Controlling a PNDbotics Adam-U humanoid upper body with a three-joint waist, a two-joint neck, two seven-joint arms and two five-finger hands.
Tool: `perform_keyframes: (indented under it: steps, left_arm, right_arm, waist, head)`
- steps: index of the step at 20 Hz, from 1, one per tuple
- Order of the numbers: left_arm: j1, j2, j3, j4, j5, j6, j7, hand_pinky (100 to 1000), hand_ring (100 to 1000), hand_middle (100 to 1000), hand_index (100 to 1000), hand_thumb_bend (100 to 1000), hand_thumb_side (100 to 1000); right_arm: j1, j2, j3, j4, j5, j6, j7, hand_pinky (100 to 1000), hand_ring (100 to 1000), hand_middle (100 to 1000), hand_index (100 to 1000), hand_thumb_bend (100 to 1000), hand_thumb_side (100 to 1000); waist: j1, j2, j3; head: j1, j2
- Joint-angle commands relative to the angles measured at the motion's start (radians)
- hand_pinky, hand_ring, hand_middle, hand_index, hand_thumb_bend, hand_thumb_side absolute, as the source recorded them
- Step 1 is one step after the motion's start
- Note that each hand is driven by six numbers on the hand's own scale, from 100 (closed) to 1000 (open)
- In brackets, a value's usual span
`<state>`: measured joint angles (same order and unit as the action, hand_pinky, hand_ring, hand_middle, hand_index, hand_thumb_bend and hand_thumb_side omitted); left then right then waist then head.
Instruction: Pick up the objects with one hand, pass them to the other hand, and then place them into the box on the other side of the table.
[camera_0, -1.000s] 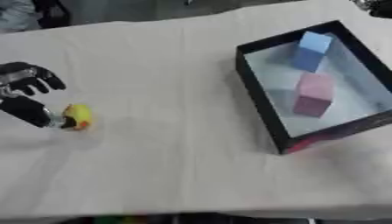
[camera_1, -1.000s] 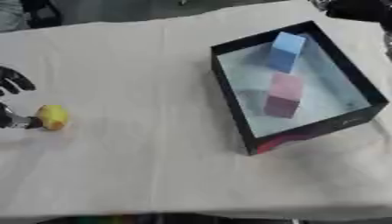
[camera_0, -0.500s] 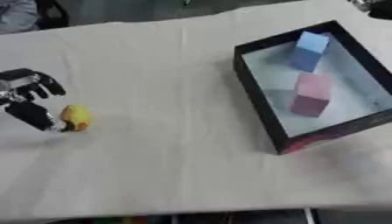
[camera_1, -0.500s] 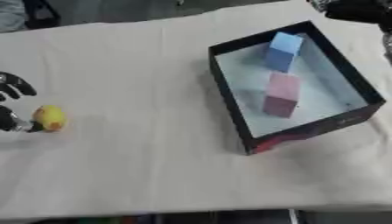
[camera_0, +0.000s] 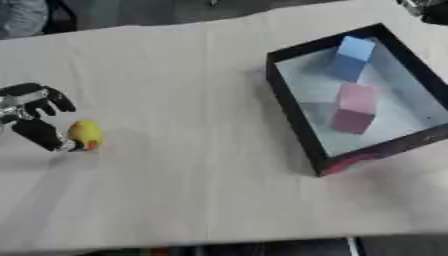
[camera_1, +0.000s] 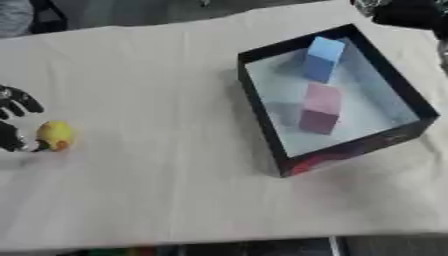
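One small yellow rounded toy at table's 9 o'clock | looks light, smooth, may roll: take across its middle | left hand touching it, fingers curled beside, not closed round | black box at 2 o'clock

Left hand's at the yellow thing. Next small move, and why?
Probably curl the left hand round the yellow object and lift it. The thumb sits right beside it, the fingers are spread above, and it rests on the cloth. The box, at the far right, already holds a blue and a pink block.
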<state>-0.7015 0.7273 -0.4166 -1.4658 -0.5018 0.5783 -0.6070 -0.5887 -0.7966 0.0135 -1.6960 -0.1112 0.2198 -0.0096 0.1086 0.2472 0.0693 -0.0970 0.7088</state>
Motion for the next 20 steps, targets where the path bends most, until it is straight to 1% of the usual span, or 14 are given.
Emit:
perform_keyframes:
  steps: [1,4,7,10,20]
  left_arm:
    - [-0.021,0.016,0.008,0.005,-0.007,0.008,-0.004,858,833,788,787,472,125]
    - [-0.023,0.012,0.007,0.013,-0.009,0.005,-0.003,858,833,788,787,472,123]
    - [-0.024,0.003,0.008,0.033,-0.016,0.005,-0.001,858,834,789,788,454,112]
    - [-0.026,-0.003,0.008,0.048,-0.028,-0.002,0.003,857,835,791,790,449,100]
    - [-0.031,-0.016,0.007,0.076,-0.051,-0.025,-0.016,860,838,794,780,418,100]
  right_arm:
    - [-0.011,-0.02,-0.017,-0.018,-0.005,-0.002,-0.004,912,867,806,853,309,221]
    - [-0.01,-0.02,-0.017,-0.019,-0.006,-0.004,-0.003,913,868,806,853,307,221]
    - [-0.015,-0.016,-0.016,-0.016,-0.005,-0.004,-0.001,915,869,810,854,300,223]
    - [-0.018,-0.014,-0.015,-0.013,-0.004,-0.004,0.0,915,869,810,853,310,222]
    - [-0.021,-0.011,-0.014,-0.01,-0.005,-0.006,0.003,916,870,810,853,315,223]
  waist:
    - [-0.002,-0.027,0.0]
    - [-0.002,-0.026,-0.001]
    - [-0.002,-0.025,-0.003]
    - [-0.002,-0.023,-0.005]
    - [-0.002,-0.02,-0.008]
  head:
    - [0.004,-0.014]
    - [0.005,-0.015]
    - [0.005,-0.018]
    - [0.006,-0.019]
    - [0.006,-0.022]
